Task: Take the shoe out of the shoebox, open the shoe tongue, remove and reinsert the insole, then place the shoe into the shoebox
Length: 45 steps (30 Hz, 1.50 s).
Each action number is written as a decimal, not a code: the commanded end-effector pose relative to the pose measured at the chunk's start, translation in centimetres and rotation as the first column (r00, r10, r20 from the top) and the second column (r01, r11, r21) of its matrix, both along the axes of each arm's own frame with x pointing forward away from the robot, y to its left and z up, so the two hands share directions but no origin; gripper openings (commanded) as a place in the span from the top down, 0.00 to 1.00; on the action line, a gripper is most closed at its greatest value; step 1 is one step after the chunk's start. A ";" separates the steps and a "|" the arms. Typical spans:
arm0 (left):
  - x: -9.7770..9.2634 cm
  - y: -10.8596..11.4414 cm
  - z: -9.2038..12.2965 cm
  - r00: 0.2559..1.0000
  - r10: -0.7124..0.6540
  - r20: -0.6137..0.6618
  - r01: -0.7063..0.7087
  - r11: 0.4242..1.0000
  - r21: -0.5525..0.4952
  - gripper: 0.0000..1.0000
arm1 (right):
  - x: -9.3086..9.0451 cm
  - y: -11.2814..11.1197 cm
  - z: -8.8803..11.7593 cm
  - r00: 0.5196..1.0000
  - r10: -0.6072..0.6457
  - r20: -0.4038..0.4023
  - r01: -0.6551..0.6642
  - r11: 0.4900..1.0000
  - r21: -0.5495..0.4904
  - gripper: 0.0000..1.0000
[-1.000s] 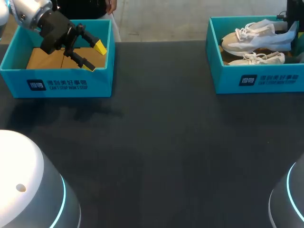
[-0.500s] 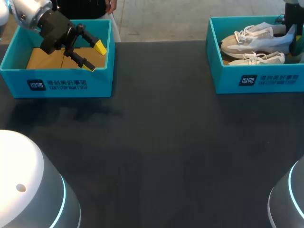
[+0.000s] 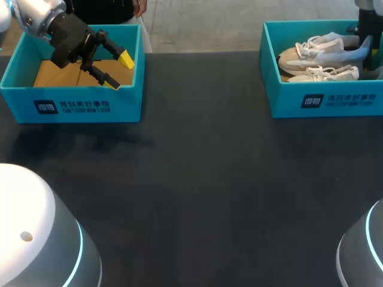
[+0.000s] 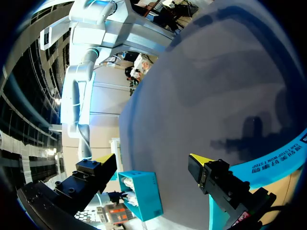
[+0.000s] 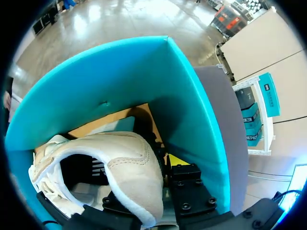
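Right hand (image 5: 144, 191) grips the shoe (image 3: 323, 51) by its heel inside the shoebox (image 3: 323, 101); lower it the last bit and let go.

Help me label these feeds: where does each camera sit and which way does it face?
Head view: above and behind, looking down on the table; left pincer open over the left box, right arm at the shoebox.
Left wrist view: on the left wrist, facing across the table toward the shoebox; its open fingers show.
Right wrist view: inside the shoebox, facing the shoe; right pincer shut on its heel.
Shared: head and left wrist both show the shoebox.
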<state>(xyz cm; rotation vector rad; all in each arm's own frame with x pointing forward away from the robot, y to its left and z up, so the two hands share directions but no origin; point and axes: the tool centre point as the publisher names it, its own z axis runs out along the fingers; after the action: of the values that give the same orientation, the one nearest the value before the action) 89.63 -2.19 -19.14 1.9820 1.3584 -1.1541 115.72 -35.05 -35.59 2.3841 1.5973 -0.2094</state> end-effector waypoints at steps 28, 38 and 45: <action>0.0 0.0 0.0 1.000 0.000 0.001 0.000 1.000 0.001 0.00 | 0.6 -0.1 -0.2 1.000 -0.027 -0.007 0.027 1.000 0.004 0.67; 0.0 0.0 0.0 1.000 0.000 0.001 0.000 1.000 0.001 0.00 | -0.6 0.7 2.6 0.998 -0.041 0.038 0.040 0.999 0.018 0.66; 0.0 0.0 0.0 1.000 0.000 0.001 0.000 1.000 0.001 0.00 | -1.3 1.2 4.7 0.996 -0.042 0.080 0.041 0.999 0.016 0.62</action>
<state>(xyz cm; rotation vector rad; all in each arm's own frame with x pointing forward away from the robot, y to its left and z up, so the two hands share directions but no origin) 89.63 -2.19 -19.14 1.9820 1.3583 -1.1541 116.28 -34.21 -31.95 2.4316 1.5316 -0.1482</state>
